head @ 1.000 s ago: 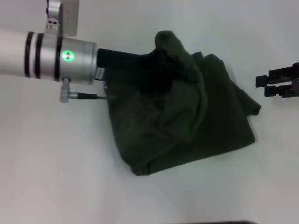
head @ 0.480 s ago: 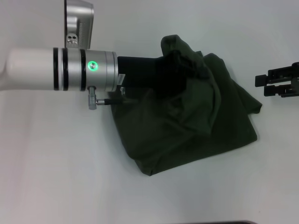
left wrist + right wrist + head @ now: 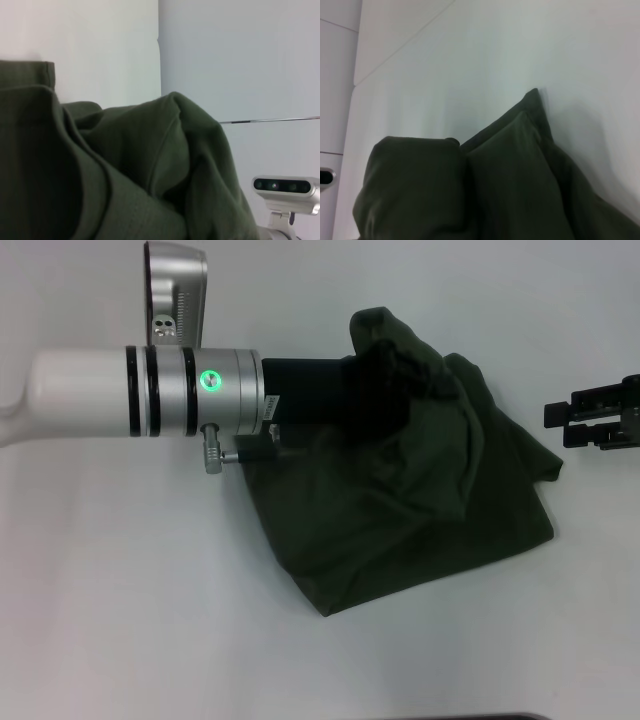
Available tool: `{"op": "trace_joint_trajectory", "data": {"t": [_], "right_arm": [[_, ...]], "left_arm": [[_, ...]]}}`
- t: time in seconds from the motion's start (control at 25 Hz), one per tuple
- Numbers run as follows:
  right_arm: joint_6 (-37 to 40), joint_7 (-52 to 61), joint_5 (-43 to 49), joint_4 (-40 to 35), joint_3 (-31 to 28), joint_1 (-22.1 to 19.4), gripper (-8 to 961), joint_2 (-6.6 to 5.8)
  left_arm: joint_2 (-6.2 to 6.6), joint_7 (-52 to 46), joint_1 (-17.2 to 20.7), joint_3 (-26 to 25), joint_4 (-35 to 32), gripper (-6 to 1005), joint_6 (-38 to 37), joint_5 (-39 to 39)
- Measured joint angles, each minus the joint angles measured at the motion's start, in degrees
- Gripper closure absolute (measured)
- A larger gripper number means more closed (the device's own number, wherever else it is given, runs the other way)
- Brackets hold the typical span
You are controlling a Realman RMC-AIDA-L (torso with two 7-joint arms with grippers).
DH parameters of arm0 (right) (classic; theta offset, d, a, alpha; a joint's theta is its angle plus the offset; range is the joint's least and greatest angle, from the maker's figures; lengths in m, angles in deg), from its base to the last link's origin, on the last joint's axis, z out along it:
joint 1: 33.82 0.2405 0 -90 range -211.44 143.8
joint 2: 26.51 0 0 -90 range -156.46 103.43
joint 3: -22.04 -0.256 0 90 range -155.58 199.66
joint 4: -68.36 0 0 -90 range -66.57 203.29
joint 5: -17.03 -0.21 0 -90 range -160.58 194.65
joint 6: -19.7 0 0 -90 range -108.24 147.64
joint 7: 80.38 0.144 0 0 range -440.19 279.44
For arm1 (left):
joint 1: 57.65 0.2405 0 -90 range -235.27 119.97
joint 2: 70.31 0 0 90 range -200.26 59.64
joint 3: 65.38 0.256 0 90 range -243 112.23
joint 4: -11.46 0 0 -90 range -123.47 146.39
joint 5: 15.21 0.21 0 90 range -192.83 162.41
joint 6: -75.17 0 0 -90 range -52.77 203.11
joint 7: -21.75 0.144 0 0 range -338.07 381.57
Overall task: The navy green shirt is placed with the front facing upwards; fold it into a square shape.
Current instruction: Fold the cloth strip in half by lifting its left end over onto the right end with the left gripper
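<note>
The navy green shirt (image 3: 420, 510) lies crumpled and partly folded on the white table, with no lettering showing. My left arm reaches in from the left. Its gripper (image 3: 385, 390) is buried in a raised hump of the cloth at the shirt's far side and holds that fold up off the table. The left wrist view is filled at the lower left by the lifted shirt fabric (image 3: 125, 170). My right gripper (image 3: 558, 426) hovers at the table's right edge, open and holding nothing, a short way from the shirt's right corner. A corner of the shirt (image 3: 520, 150) appears in the right wrist view.
The white table (image 3: 150, 620) extends around the shirt on all sides. A camera unit (image 3: 285, 186) on a stand shows low in the left wrist view. A dark edge (image 3: 470, 717) runs along the table's near side.
My left arm has moved to the right, carrying the lifted fold with it. The shirt's lower edge has shifted slightly right. The right gripper has stayed put.
</note>
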Motion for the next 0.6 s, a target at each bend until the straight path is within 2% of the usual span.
{"op": "trace_joint_trajectory", "data": {"t": [0.36,0.6], "right_arm": [[0.0,0.1,-0.2,0.0,0.0,0.0,358,-0.06],[0.0,0.4,-0.2,0.0,0.0,0.0,359,-0.2]], "left_arm": [[-0.15,2.6,-0.9,-0.4,4.4,825,2.7,-1.6],[-0.17,2.3,-1.9,-0.3,4.9,810,3.3,-1.7]]}}
